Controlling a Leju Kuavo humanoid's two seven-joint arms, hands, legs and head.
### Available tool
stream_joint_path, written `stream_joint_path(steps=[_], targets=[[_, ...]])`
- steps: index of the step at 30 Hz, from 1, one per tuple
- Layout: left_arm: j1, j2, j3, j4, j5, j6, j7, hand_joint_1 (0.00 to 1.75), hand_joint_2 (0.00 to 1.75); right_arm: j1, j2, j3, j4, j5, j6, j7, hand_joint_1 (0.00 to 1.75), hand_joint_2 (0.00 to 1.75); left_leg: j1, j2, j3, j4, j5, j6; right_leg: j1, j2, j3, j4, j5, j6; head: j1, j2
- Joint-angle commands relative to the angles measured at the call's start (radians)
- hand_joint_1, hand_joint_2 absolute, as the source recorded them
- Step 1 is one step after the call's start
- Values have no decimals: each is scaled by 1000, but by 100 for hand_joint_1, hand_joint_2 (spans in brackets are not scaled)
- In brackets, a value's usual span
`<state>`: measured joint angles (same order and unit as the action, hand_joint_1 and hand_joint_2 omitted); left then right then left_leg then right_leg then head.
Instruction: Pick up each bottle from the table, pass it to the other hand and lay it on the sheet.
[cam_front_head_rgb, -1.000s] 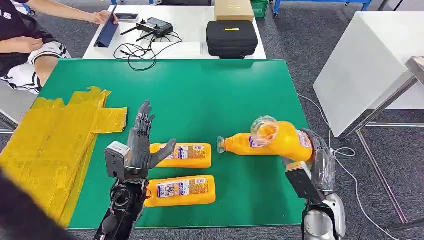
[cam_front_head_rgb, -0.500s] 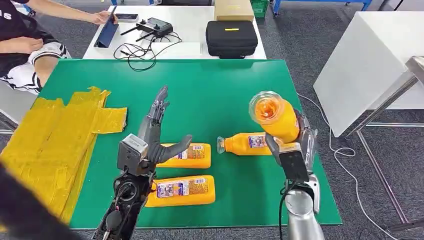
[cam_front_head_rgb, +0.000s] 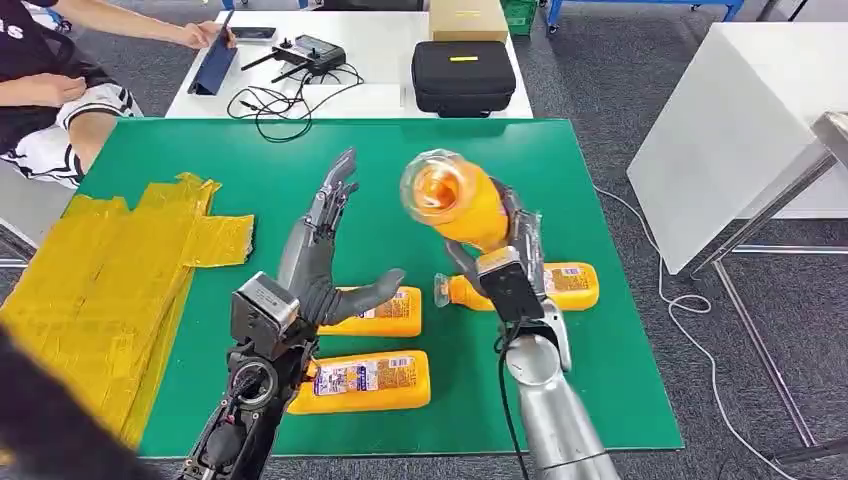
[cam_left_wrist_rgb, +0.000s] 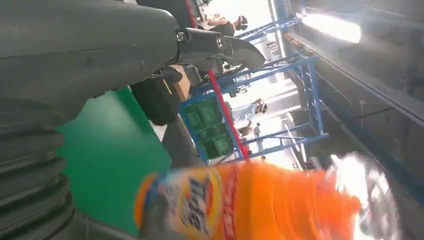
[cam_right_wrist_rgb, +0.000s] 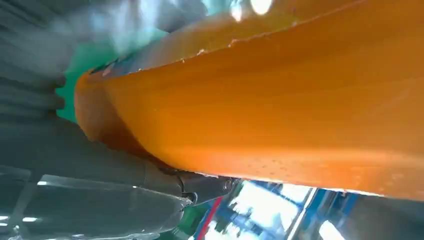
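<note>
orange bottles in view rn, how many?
4. One held up in the right hand, bottle; three lying on the green table: right one, middle one, nearest one.

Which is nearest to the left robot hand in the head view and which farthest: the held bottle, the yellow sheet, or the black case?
From the left robot hand:
1. Held bottle, just to its right, in the right robot hand.
2. Yellow sheet, to its left on the green table.
3. Black case, on the white table beyond.
</note>
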<state>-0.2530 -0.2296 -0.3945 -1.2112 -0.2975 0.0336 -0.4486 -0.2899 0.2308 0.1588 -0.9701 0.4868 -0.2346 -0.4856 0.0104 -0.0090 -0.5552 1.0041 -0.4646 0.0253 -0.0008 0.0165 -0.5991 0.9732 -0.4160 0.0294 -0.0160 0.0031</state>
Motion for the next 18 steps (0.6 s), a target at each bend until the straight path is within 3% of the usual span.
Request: stream_joint_path(steps=[1, 9, 18], targets=[[-46, 47, -16, 26, 34, 13, 0, 0, 175, -92, 31, 262, 69, 65, 29, 30, 175, 175, 0, 5, 3, -1, -1, -1, 0, 3, 1, 0, 0, 0, 0, 0], [-44, 47, 27, 52, 63, 22, 6, 0, 175, -62, 15, 409, 6, 135, 37, 54, 175, 175, 0, 4, 6, -2, -1, -1, 0, 2, 4, -1, -1, 0, 0, 0], [-46, 46, 28, 54, 64, 22, 4, 0, 175, -62, 12, 412, 4, 137, 35, 56, 175, 175, 0, 1, 2, -1, 0, 0, 0, 0, 2, -1, 0, 0, 0, 0]])
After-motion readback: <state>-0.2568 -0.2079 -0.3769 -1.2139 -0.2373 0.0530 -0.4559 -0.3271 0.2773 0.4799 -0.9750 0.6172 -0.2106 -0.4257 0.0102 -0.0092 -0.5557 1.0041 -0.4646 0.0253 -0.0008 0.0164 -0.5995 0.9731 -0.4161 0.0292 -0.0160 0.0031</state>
